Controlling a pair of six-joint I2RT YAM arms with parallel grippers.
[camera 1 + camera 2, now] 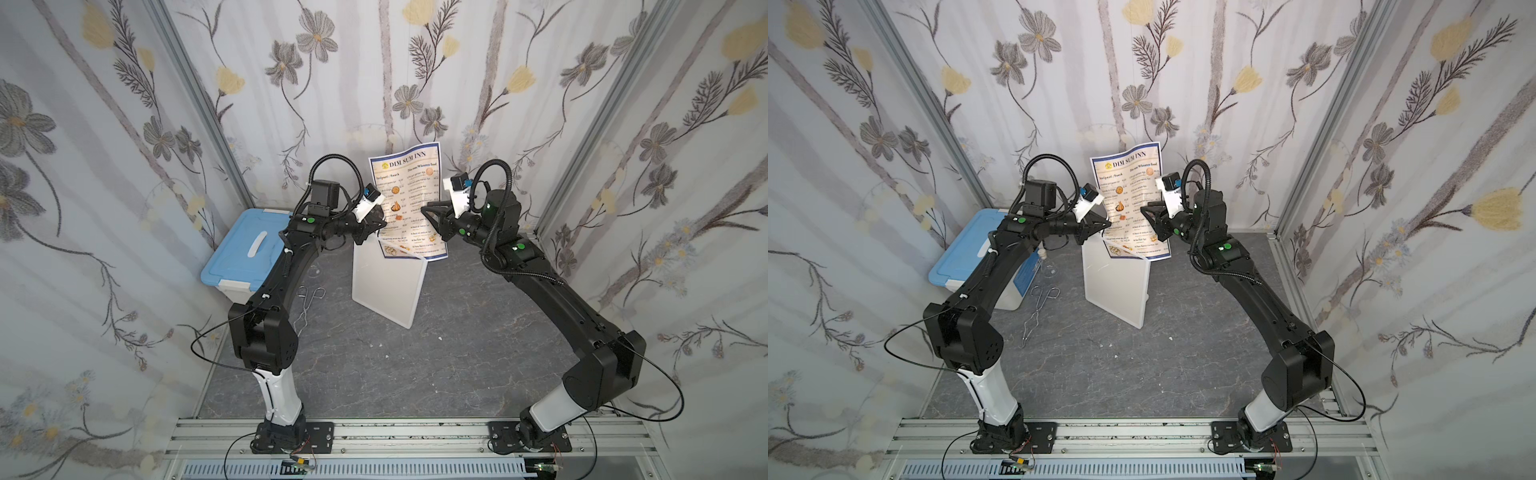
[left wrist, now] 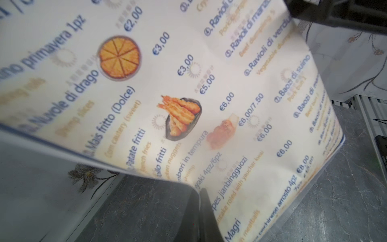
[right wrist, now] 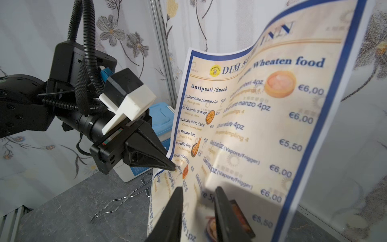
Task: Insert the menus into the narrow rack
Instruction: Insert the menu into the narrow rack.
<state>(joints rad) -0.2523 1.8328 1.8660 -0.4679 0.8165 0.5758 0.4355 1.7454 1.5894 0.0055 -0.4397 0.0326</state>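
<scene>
I have the menu (image 1: 409, 199) held upright just above the centre of both top views, heading at the top and the sheet bowed into a wave. My left claw (image 1: 383, 227) is clamped on the sheet's left edge, low down. In the right wrist view its tips meet on the blue border. My right claw (image 3: 198, 191) has its fingers apart, with the printed face showing in the gap between them. In the top views it sits at the sheet's right side, about mid-height. I cannot tell whether either finger touches the sheet.

The rack (image 1: 386, 286) stands on edge on the grey table (image 1: 374, 374), directly below the menu. The menu's lower edge overlaps the rack's top edge, and its lower right corner sticks out past the rack's upper right corner. I cannot tell whether the sheet has entered the slot.

A blue-lidded box (image 1: 245, 257) sits left of the rack, partly behind my left arm. Wire tongs (image 1: 309, 305) lie on the table between the box and the rack.
</scene>
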